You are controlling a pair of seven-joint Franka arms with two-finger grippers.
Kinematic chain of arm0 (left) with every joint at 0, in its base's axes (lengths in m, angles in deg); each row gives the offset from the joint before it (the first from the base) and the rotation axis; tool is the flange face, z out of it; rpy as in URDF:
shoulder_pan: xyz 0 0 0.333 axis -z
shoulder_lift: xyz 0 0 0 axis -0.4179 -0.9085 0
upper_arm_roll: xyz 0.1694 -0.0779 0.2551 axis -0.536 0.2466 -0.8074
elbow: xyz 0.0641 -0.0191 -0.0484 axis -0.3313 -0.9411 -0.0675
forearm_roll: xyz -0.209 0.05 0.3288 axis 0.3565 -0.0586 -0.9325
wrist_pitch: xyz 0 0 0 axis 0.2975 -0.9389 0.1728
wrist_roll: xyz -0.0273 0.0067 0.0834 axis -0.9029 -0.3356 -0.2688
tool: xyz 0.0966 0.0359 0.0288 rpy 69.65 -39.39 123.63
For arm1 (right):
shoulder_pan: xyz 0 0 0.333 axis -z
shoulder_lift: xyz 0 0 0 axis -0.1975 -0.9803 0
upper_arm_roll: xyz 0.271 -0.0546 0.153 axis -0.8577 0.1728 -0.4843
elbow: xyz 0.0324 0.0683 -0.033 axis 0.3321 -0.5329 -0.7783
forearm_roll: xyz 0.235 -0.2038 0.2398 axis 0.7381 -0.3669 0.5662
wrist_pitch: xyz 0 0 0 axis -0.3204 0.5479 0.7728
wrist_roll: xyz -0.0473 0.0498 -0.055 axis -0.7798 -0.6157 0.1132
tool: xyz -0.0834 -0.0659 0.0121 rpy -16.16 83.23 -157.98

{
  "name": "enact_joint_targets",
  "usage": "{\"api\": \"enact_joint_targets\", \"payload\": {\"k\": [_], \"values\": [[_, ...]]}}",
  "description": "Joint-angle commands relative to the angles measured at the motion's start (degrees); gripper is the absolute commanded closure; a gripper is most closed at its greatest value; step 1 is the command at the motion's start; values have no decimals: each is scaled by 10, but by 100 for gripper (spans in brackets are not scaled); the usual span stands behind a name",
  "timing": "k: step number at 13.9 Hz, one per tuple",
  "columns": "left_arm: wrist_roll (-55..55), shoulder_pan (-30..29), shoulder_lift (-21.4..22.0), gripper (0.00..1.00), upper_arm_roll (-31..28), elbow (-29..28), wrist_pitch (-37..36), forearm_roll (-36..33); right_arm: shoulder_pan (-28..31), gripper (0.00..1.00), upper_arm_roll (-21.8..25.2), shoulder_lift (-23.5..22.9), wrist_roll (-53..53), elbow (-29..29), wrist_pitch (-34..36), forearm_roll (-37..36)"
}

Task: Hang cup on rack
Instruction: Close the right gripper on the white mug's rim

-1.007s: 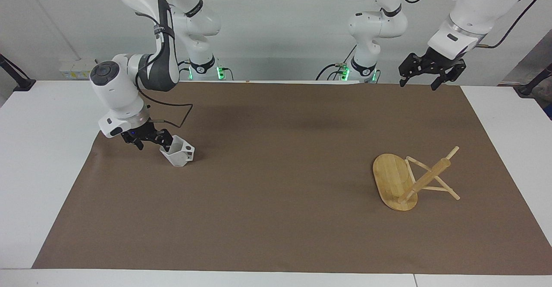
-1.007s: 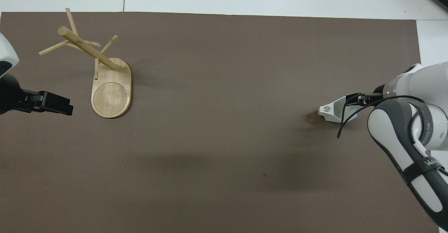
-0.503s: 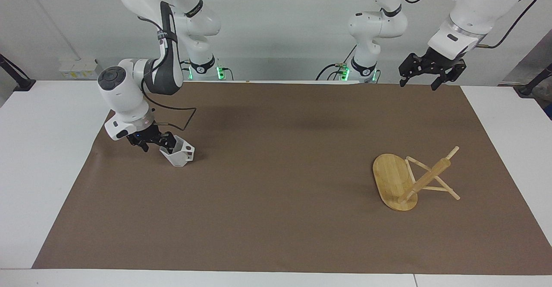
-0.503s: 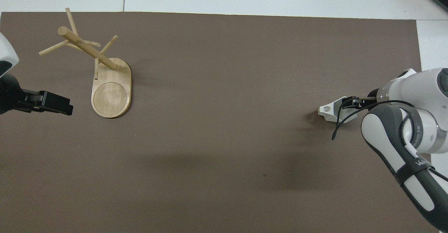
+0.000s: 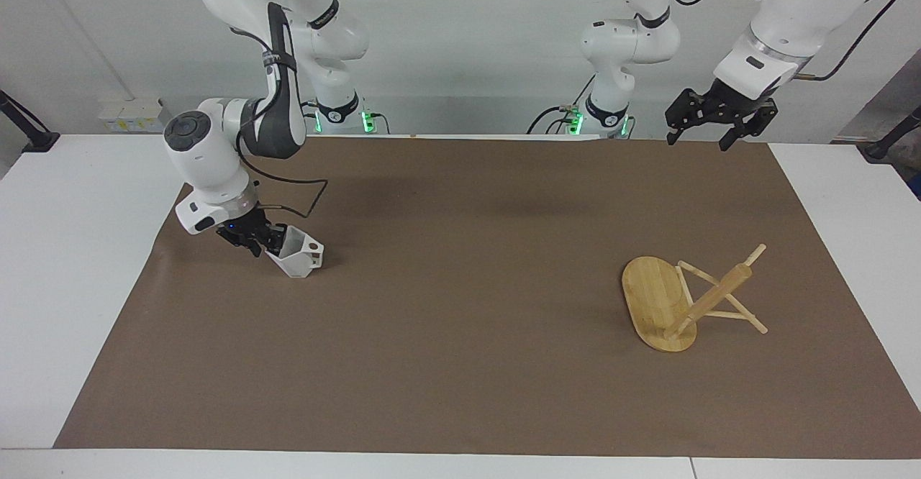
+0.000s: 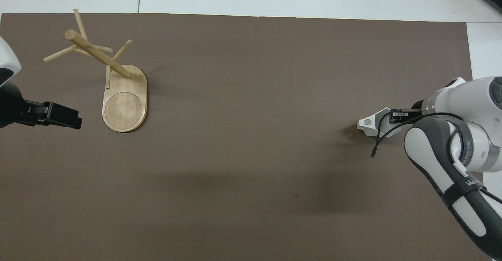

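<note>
The white faceted cup (image 5: 300, 257) (image 6: 368, 124) sits tilted on the brown mat at the right arm's end of the table, its handle with the round hole pointing toward the table's middle. My right gripper (image 5: 268, 239) (image 6: 393, 115) reaches down to the cup's mouth and is closing on the rim wall, one finger inside. The bamboo rack (image 5: 680, 298) (image 6: 117, 90) stands on its oval base at the left arm's end, thin pegs sticking out of its post. My left gripper (image 5: 709, 128) (image 6: 74, 120) waits open, high over the mat's edge by the robots.
The brown mat (image 5: 460, 335) covers most of the white table (image 5: 79, 263). A black cable (image 5: 302, 198) loops from the right wrist just above the mat beside the cup.
The right gripper's fingers have begun to close on the cup's rim, and the wrist has turned a little more upright. The cup, the rack and the left arm have stayed put.
</note>
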Motion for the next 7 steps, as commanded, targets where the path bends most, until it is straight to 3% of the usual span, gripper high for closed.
{"api": "enact_joint_targets", "payload": {"k": [1, 5, 7], "values": [[6, 0, 14, 0, 0, -13, -5, -9, 2, 78, -4, 5, 10, -3, 1, -3], [6, 0, 14, 0, 0, -13, -5, -9, 2, 99, -4, 4, 8, 2, 14, -2], [6, 0, 14, 0, 0, -13, -5, -9, 2, 100, -4, 5, 7, 17, 36, -2]]}}
